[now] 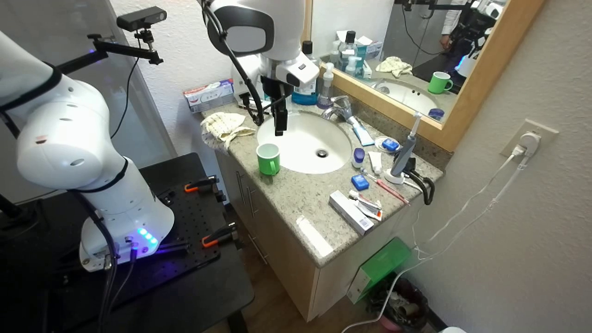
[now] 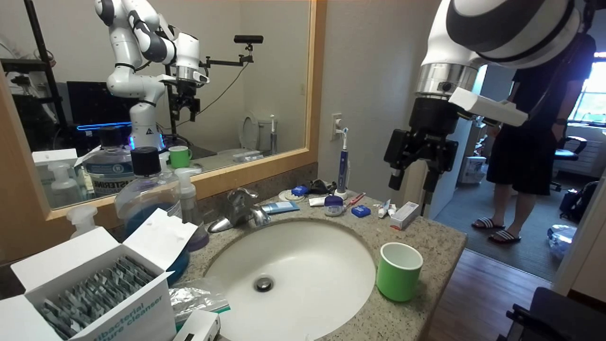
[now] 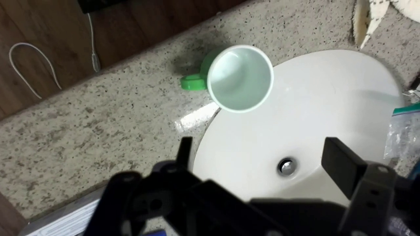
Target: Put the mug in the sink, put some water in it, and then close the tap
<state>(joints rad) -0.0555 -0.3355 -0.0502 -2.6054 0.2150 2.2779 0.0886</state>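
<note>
Round green white-lined mug (image 2: 399, 278) nr front edge of speckled-stone counter (image 3: 115, 127), we'd say prob. for easy pickup; black 2-finger gripper (image 2: 412, 184) spread wide, empty.

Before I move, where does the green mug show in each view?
In an exterior view: green mug slightly left of centre, mid-height; its reflection upper right.
In an exterior view: green mug right of centre, low; reflection left of centre.
Wrist view: green mug upper middle.
Shared landmark: the drain, visible in all three.
</note>
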